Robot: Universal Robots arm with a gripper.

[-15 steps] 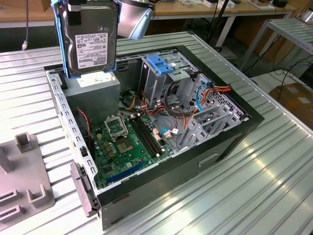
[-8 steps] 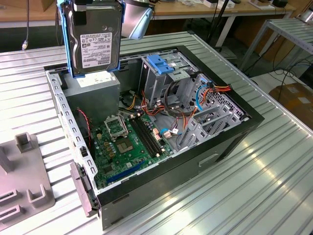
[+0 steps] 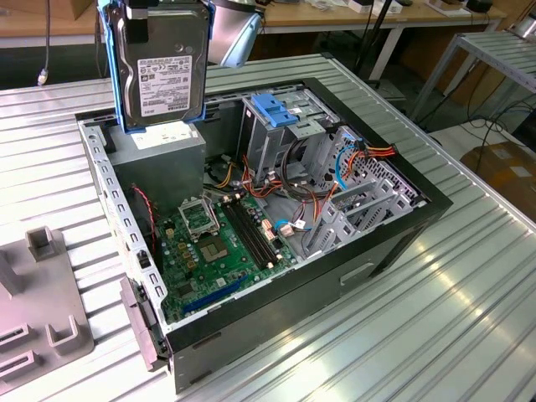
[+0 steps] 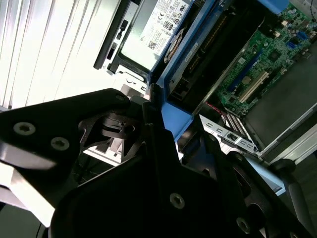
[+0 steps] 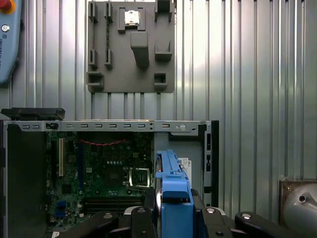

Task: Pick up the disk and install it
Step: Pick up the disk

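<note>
The disk (image 3: 162, 63) hangs upright in the air above the open computer case (image 3: 385, 243), toward the exterior view's left. Its dark face and white label face that camera, and blue rails run down both long sides. My gripper (image 5: 174, 204) is shut on the disk's upper end, with black fingers (image 5: 148, 203) pressed on either side of the blue rail (image 5: 172, 178). In the second wrist view the disk (image 4: 198, 54) reaches away from the gripper toward the case.
Under the disk sits a grey box with a white sticker (image 3: 163, 155). The green motherboard (image 3: 222, 243) fills the case floor, and a metal cage with a blue handle (image 3: 280, 109) and loose cables stand behind it. A grey fixture plate (image 3: 38, 318) lies on the ribbed table (image 3: 452, 318).
</note>
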